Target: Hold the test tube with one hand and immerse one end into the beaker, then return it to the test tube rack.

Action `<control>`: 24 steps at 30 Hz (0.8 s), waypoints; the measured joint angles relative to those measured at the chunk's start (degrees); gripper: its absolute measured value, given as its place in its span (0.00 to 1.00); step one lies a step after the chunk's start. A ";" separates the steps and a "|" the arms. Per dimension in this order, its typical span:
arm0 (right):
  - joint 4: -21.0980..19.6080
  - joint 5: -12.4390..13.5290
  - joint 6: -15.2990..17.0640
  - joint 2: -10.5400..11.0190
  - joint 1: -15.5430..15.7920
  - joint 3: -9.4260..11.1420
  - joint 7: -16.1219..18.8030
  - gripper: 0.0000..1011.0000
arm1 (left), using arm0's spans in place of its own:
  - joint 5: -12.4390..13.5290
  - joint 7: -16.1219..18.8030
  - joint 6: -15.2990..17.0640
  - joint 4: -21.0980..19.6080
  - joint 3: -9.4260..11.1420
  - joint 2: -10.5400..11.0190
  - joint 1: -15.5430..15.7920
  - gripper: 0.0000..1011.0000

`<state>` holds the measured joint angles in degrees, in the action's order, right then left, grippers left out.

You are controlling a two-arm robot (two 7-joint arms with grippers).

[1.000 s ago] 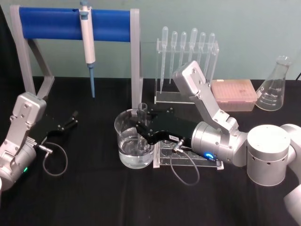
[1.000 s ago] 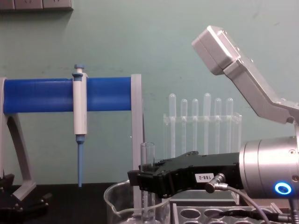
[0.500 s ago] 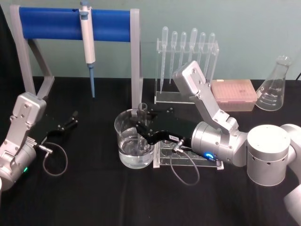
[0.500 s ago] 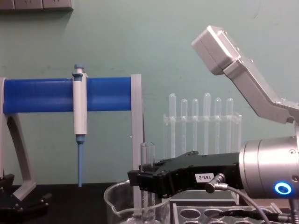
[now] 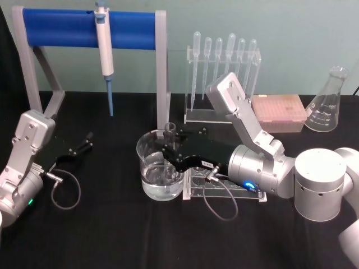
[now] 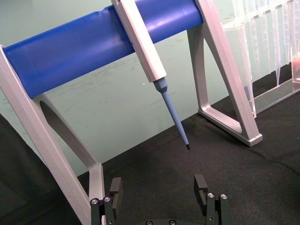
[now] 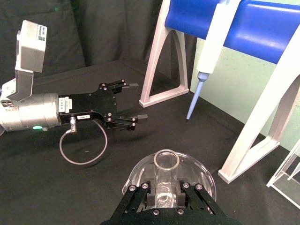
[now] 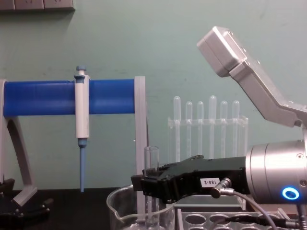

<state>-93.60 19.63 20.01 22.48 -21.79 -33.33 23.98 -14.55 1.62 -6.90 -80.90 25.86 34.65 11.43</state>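
The test tube stands upright inside the beaker, its lower end down in the clear liquid and its open rim above the beaker's rim. My right gripper, black with a white label, is shut on the test tube at mid-height, reaching in from the right over the beaker. The right wrist view looks down the test tube between the pads of the right gripper, with the beaker below. My left gripper rests open at the left, well apart from the beaker.
A blue-barred stand holding a blue-tipped pipettor rises behind the beaker. A pipette rack, a pink tip box and a conical flask line the back right. A clear tube rack lies under the right wrist.
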 joint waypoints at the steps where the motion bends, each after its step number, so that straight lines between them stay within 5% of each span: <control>1: 0.00 0.00 0.00 0.00 0.00 0.00 0.00 0.22 | 0.00 0.00 0.00 0.00 0.00 0.00 0.00 0.99; 24: 0.00 0.00 0.00 0.00 0.00 0.00 0.00 0.22 | 0.01 0.00 0.00 0.00 0.00 0.00 0.00 0.99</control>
<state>-93.59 19.63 20.01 22.48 -21.79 -33.33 23.98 -14.55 1.62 -6.91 -80.90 25.86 34.65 11.43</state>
